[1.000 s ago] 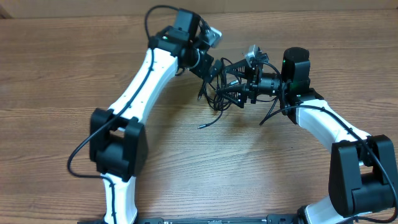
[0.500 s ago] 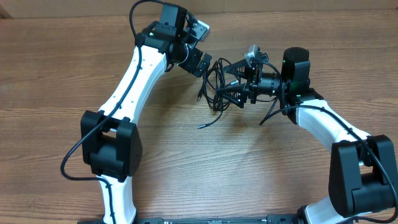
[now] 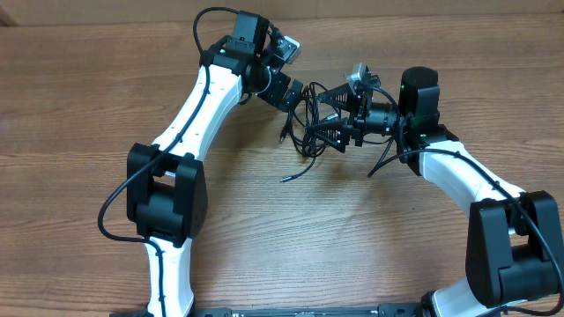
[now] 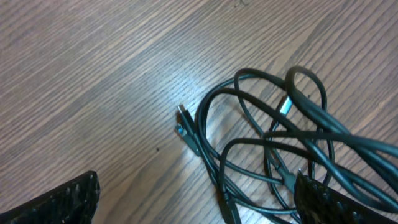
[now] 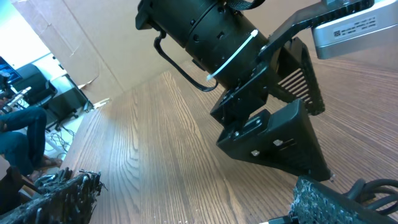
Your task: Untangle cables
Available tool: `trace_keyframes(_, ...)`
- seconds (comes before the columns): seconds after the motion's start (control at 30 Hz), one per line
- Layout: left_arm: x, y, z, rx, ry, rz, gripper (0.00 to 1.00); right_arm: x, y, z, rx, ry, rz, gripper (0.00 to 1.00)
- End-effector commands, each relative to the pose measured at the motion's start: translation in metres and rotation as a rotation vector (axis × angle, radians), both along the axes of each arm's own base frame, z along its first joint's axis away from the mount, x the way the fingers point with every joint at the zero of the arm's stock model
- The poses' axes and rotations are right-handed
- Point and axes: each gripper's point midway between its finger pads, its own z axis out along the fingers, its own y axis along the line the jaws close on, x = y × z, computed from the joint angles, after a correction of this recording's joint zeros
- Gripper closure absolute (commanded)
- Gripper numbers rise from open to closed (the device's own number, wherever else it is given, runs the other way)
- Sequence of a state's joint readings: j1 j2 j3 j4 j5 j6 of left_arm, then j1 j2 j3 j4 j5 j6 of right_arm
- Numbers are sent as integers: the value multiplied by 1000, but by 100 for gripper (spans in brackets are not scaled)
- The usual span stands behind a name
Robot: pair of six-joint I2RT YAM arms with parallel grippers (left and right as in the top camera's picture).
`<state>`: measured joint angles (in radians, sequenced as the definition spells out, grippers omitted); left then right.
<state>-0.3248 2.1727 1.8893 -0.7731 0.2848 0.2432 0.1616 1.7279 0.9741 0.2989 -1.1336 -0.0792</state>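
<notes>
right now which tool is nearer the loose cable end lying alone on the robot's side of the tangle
Right, narrowly. The right tool straddles the cables just beyond the loose cable end; the left tool sits farther off, at the cables' far edge.

Bare table [image 3: 352, 229] in front of cables [image 3: 306, 132]; right end effector [image 3: 324, 116] just beside.

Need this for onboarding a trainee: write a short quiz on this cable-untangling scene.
1. True or false: the left fingers are shut on the cables.
2. The cables lie on: A) wooden table, B) metal tray, C) cloth.
3. Fill in: in the left wrist view, the plug end lies ___ of the loops.
Key: 1 false; 2 A; 3 left.
</notes>
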Motion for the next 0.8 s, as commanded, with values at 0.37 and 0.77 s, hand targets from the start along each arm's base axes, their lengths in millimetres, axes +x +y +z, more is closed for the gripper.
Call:
trace_keyframes(0.37, 4, -12, -20, -16, 12, -26, 1, 2, 0, 0, -6, -5, -7, 0)
trace_keyframes(0.77, 6, -24, -32, 20, -8, -23, 1, 2, 0, 0, -8, -1, -9, 0)
